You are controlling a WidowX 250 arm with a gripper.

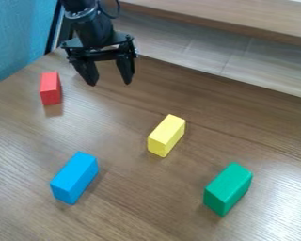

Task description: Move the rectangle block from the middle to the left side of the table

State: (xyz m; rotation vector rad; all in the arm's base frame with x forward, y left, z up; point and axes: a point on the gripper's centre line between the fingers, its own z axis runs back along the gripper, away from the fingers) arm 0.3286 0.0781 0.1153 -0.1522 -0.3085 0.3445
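Centrally, yellow block (166, 134) on table (134, 200), well apart from red block (51, 87).

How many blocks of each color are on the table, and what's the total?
Red: 1 block
Yellow: 1 block
Blue: 1 block
Green: 1 block
Total: 4 blocks on the table
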